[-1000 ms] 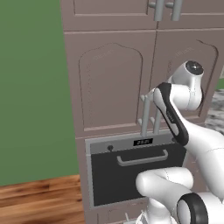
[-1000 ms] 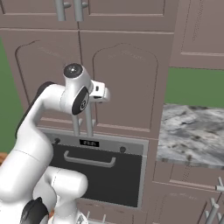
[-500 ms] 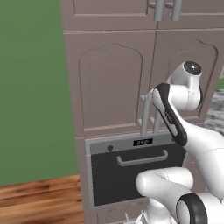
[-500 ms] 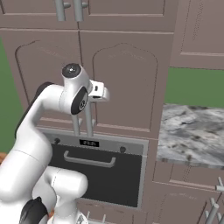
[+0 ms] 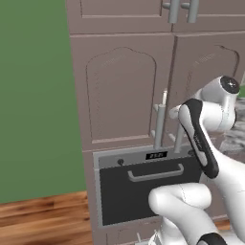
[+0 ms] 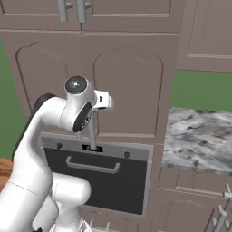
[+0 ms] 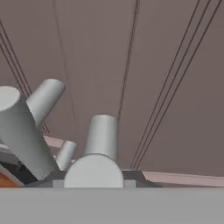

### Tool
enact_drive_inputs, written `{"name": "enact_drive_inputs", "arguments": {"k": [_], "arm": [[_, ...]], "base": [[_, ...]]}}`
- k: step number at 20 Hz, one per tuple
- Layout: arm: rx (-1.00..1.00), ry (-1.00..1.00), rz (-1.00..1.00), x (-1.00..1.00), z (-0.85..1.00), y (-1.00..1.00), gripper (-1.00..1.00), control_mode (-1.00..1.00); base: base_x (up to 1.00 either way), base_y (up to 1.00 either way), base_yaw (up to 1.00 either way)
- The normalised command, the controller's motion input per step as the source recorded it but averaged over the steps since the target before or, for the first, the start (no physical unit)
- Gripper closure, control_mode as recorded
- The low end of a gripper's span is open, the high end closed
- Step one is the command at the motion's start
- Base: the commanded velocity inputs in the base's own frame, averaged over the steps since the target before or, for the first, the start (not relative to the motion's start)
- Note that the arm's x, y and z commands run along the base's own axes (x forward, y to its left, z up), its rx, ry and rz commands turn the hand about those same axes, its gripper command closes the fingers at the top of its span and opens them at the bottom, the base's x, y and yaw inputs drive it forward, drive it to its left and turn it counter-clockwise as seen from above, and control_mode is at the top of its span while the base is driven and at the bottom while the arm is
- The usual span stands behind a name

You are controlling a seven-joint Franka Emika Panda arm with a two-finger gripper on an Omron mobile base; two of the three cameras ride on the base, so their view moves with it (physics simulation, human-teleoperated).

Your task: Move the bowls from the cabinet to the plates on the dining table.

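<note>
The mauve-brown cabinet stands straight ahead with its right arched door slightly open. Two grey bar handles hang side by side at the doors' meeting edge. My gripper is at one of these handles. In the hand view that handle's bar runs up from between the fingertips, with a dark fingertip pressed against each side of it. In the right base view the hand is against the door, at the upper part of the handles. The bowls are hidden behind the doors. The plates are out of view.
A dark oven front with a curved handle sits below the doors. A grey-veined marble top lies to the right; I cannot tell whether it is the dining table. A green wall and a wood floor are to the left.
</note>
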Motion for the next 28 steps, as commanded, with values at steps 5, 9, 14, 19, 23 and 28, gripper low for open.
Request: {"name": "enact_drive_inputs", "arguments": {"k": [5,9,14,19,23,28], "arm": [[0.00,-0.18,0.20,-0.95,-0.16,-0.32,1.00,-1.00],[0.00,-0.17,0.20,-0.91,-0.12,-0.30,1.00,-1.00],[0.00,-0.16,0.17,-0.81,-0.06,-0.22,-1.00,-1.00],[-0.02,-0.15,0.04,-0.71,0.05,-0.04,-1.00,-1.00],[-0.02,-0.12,0.00,-0.35,0.51,0.00,-1.00,-1.00],[0.00,-0.05,0.00,-0.12,0.70,0.02,-1.00,-1.00]], "base": [[0.00,0.00,0.00],[0.00,0.00,0.00],[0.00,0.00,0.00],[0.00,0.00,0.00],[0.00,0.00,0.00],[0.00,0.00,0.00]]}}
